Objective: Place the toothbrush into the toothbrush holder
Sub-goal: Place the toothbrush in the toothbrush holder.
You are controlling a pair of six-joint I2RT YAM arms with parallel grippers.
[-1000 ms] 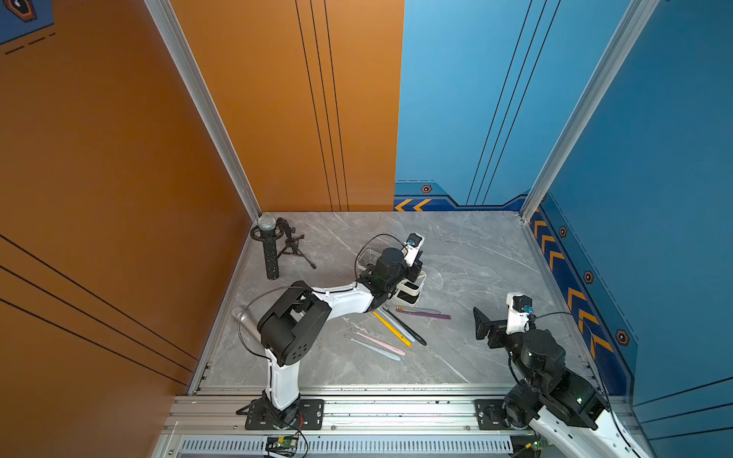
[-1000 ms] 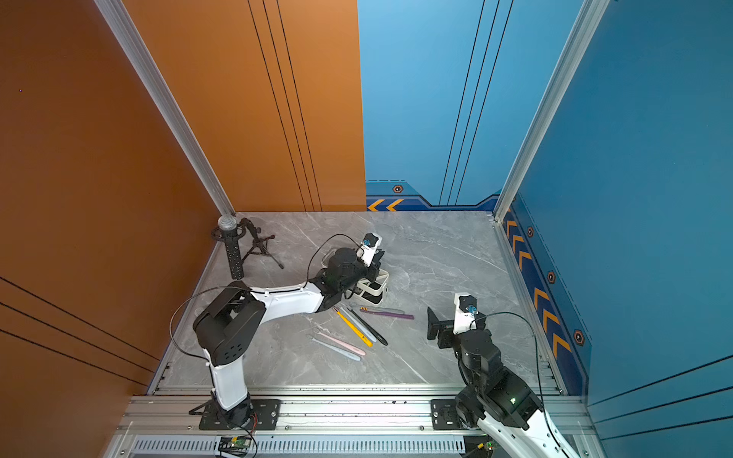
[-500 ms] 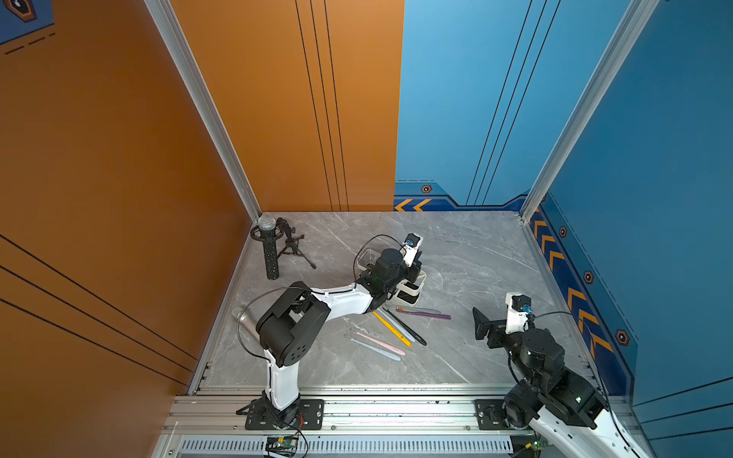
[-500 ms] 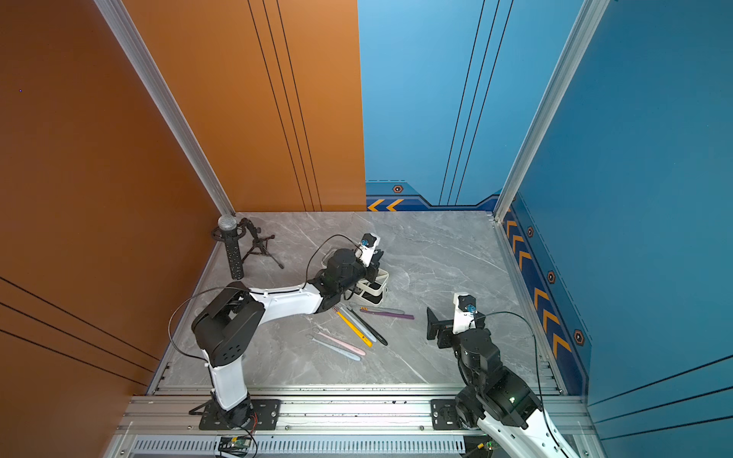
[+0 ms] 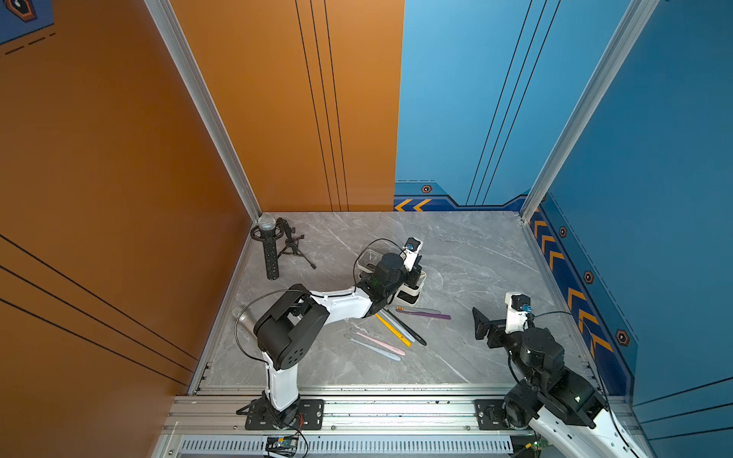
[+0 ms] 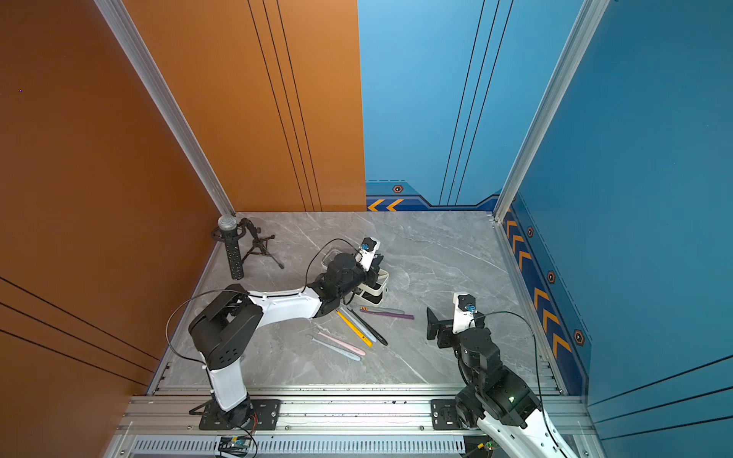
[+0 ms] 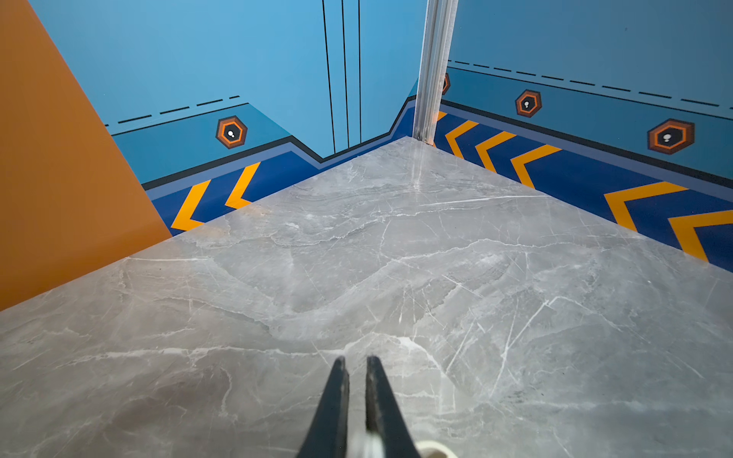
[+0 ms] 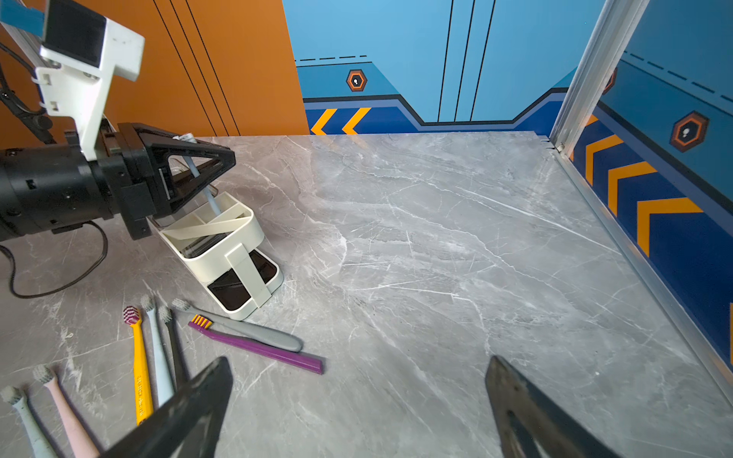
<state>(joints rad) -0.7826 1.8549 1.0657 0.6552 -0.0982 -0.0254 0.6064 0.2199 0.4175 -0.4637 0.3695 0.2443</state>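
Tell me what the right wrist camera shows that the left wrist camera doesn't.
Only the right wrist view plainly shows the toothbrush holder, a pale blue toothbrush gripped in the left arm's jaws with its lower end in the holder, seven other toothbrushes on the table, and its own wide-open jaws. Only the left wrist view looks along the left jaws' nearly touching tips. Both show the marble table, blue walls and orange chevrons.

Holder half covered, fingers cut off

In both top views the left arm (image 5: 337, 305) hides most of the toothbrush holder (image 5: 411, 296). In the right wrist view the left gripper (image 8: 229, 156) covers the holder's far end and part of a pale blue toothbrush (image 8: 213, 203); it grips that brush. The right gripper (image 8: 359, 366) has blurred fingers (image 8: 190, 404), cut by the picture's edge.
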